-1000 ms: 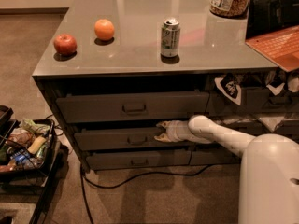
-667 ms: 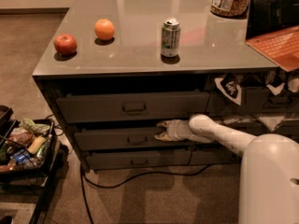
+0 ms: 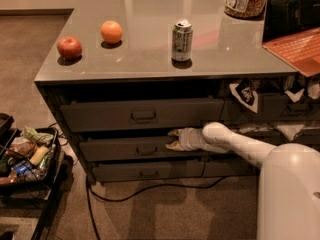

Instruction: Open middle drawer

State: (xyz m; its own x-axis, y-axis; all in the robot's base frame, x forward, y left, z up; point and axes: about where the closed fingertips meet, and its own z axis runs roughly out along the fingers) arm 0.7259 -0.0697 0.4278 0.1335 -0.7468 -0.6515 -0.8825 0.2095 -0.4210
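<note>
Reading fingers (image 3: pixel 174 132): spread apart, gripping nothing I can see. Gripper (image 3: pixel 173 139): against the middle drawer (image 3: pixel 115 149), upper edge, just right of its pull (image 3: pixel 146 150). Risk, my judgement: hooking off-centre, the tips may slip off the edge. Drawer: long axis left-right, front facing the camera.

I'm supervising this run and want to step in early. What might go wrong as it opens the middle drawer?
1. The gripper sits right of the pull on the middle drawer, not on it; it may slip or drag the drawer askew.
2. A cable lies on the floor by the cabinet; a backing base might snag it.
</note>
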